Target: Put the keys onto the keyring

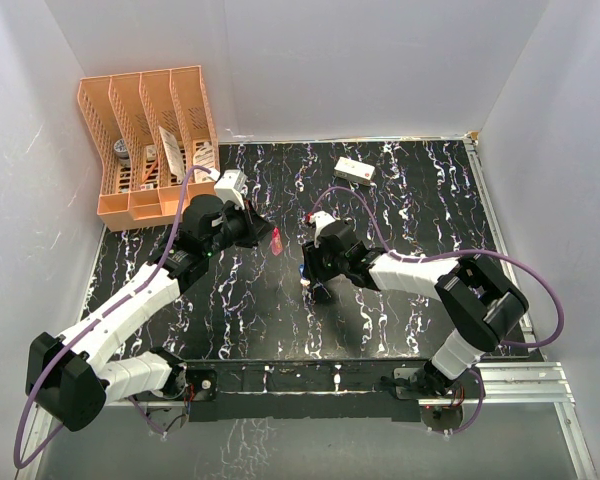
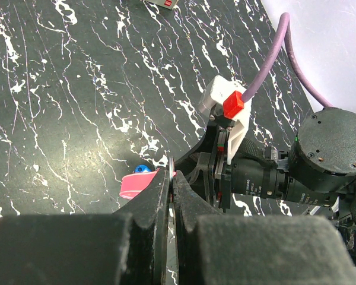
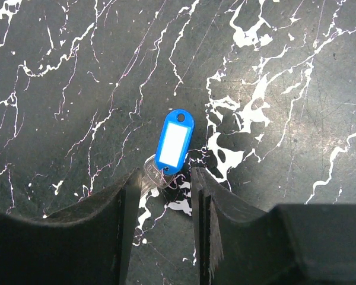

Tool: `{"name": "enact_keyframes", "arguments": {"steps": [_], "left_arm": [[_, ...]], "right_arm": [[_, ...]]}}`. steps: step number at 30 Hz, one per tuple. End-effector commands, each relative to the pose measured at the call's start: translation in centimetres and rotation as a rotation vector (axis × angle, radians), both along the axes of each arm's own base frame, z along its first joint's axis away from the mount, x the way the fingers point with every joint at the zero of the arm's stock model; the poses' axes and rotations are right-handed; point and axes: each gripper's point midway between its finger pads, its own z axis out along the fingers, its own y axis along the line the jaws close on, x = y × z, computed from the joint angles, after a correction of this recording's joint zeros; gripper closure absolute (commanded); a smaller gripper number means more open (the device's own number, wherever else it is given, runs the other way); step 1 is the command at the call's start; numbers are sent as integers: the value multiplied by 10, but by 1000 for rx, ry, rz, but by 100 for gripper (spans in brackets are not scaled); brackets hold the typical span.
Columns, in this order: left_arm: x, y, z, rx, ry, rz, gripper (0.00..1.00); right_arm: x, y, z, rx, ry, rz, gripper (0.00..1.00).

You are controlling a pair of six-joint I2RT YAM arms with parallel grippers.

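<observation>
Black marbled table (image 1: 430, 225), white walls (image 1: 330, 60); left fingers (image 2: 148, 208) pinching pink key (image 2: 133, 185); right fingers (image 3: 107, 217) spread

Pink key (image 2: 135, 184) gripped, blue key (image 3: 173, 144) flat

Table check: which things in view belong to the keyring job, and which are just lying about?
Job:
- pink key, held in the shut left hand
- blue key, lying on the table at the open right hand

Lying about:
- white box
- orange file rack
</observation>
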Motion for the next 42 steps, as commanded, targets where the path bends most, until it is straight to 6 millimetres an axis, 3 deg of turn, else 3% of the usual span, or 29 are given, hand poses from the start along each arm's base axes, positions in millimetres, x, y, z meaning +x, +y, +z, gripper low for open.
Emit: {"name": "enact_keyframes", "arguments": {"steps": [1, 14, 29, 38, 42], "left_arm": [[0, 1, 2, -2, -11, -1, 100], [1, 0, -1, 1, -6, -2, 100], [0, 2, 0, 4, -7, 2, 100], [0, 1, -1, 4, -7, 1, 100], [0, 2, -3, 7, -2, 2, 100]], "right_arm": [[3, 6, 6, 14, -31, 31, 62], [-3, 2, -12, -20, 0, 43, 64], [-1, 1, -18, -25, -1, 33, 72], [1, 2, -14, -15, -16, 30, 87], [3, 3, -9, -2, -42, 33, 98]]}}
